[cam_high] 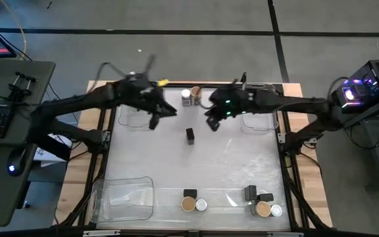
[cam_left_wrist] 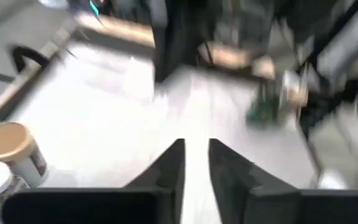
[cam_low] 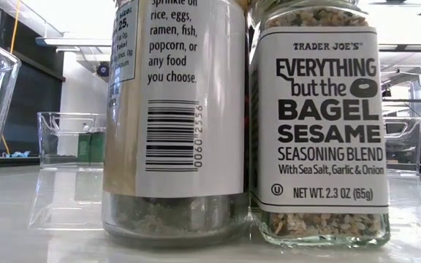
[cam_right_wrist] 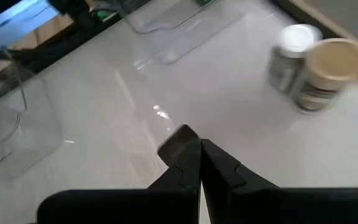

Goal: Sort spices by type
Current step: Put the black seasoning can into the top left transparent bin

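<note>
A black boxy spice (cam_high: 190, 135) stands on its base mid-table, between my two grippers and touched by neither. My left gripper (cam_high: 154, 122) hangs to its left; its fingers (cam_left_wrist: 196, 167) show a narrow gap with nothing in it. My right gripper (cam_high: 211, 124) hangs to its right, shut (cam_right_wrist: 199, 163), with the dark box (cam_right_wrist: 180, 143) showing just past its fingertips. A white-topped jar (cam_high: 186, 97) and a tan-topped jar (cam_high: 195, 95) stand together at the far edge. They also show in both wrist views as the white-topped jar (cam_right_wrist: 289, 56) and the tan-topped jar (cam_left_wrist: 10, 144).
More spices stand along the near edge: black boxes (cam_high: 189, 194) (cam_high: 250, 192), tan-topped jars (cam_high: 188, 205) (cam_high: 262, 209) and white-topped jars (cam_high: 201, 205) (cam_high: 276, 210). Two near jars (cam_low: 174, 124) (cam_low: 316, 124) fill the low view. Clear bins sit far left (cam_high: 131, 117), far right (cam_high: 260, 120) and near left (cam_high: 125, 197).
</note>
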Controlling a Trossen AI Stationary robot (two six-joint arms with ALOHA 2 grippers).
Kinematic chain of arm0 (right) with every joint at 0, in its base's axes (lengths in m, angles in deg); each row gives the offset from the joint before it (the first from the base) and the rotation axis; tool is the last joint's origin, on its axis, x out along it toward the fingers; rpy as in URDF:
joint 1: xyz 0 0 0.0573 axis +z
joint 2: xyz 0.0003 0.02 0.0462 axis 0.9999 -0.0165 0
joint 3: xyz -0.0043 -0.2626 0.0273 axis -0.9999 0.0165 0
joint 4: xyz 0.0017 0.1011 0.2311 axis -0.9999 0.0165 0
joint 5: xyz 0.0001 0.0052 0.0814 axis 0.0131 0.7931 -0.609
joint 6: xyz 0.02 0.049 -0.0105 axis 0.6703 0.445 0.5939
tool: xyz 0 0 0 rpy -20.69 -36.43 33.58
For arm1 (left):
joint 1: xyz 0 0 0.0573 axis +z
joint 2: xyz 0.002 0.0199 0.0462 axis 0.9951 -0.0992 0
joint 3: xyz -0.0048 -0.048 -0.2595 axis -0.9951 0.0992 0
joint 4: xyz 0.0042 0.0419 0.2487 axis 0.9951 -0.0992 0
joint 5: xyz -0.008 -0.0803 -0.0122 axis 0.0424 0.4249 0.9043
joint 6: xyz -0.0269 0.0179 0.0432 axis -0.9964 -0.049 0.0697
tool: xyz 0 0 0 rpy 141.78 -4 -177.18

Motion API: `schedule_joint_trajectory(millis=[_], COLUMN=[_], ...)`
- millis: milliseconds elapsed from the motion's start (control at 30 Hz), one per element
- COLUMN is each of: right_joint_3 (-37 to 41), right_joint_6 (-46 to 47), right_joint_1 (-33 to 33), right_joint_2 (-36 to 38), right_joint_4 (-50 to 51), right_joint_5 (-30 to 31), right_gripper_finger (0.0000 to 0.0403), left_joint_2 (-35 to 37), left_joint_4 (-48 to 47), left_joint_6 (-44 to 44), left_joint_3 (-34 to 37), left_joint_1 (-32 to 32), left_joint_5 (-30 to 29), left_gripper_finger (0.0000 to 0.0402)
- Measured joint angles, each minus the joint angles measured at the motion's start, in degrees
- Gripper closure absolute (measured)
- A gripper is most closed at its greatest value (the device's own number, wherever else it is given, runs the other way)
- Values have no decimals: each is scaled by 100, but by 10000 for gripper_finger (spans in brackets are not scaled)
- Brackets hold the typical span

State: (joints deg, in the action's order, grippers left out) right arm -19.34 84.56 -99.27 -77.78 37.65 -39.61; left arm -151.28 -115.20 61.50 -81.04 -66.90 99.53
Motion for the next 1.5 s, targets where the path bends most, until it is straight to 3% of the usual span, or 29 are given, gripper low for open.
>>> schedule_joint_trajectory(millis=[100, 233, 400, 600, 833, 1133, 1500], right_joint_3=[0, -2, -3, -4, -4, -4, -4], right_joint_6=[44, 63, 73, -62, -108, -106, -106], right_joint_1=[-31, -29, -29, -29, -30, -29, -29], right_joint_2=[434, 840, 1014, 992, 987, 987, 986], right_joint_4=[359, 725, 1059, 1320, 1394, 1394, 1388], right_joint_5=[220, 478, 691, 704, 702, 702, 693], right_gripper_finger=[403, 403, 403, 403, 403, 403, 403], left_joint_2=[-835, -1833, -2928, -3715, -3983, -4223, -4618], left_joint_4=[-957, -1576, -1785, -2225, -2346, -2310, -2080], left_joint_6=[1455, 3077, 4006, 4550, 5040, 5771, 5859], left_joint_3=[-651, -1345, -1902, -2310, -2350, -2349, -2349], left_joint_1=[-64, -321, -643, -909, -947, -917, -917], left_joint_5=[-60, -994, -1873, -1858, -1540, -1713, -1934], left_gripper_finger=[280, 214, 169, 165, 165, 165, 165])
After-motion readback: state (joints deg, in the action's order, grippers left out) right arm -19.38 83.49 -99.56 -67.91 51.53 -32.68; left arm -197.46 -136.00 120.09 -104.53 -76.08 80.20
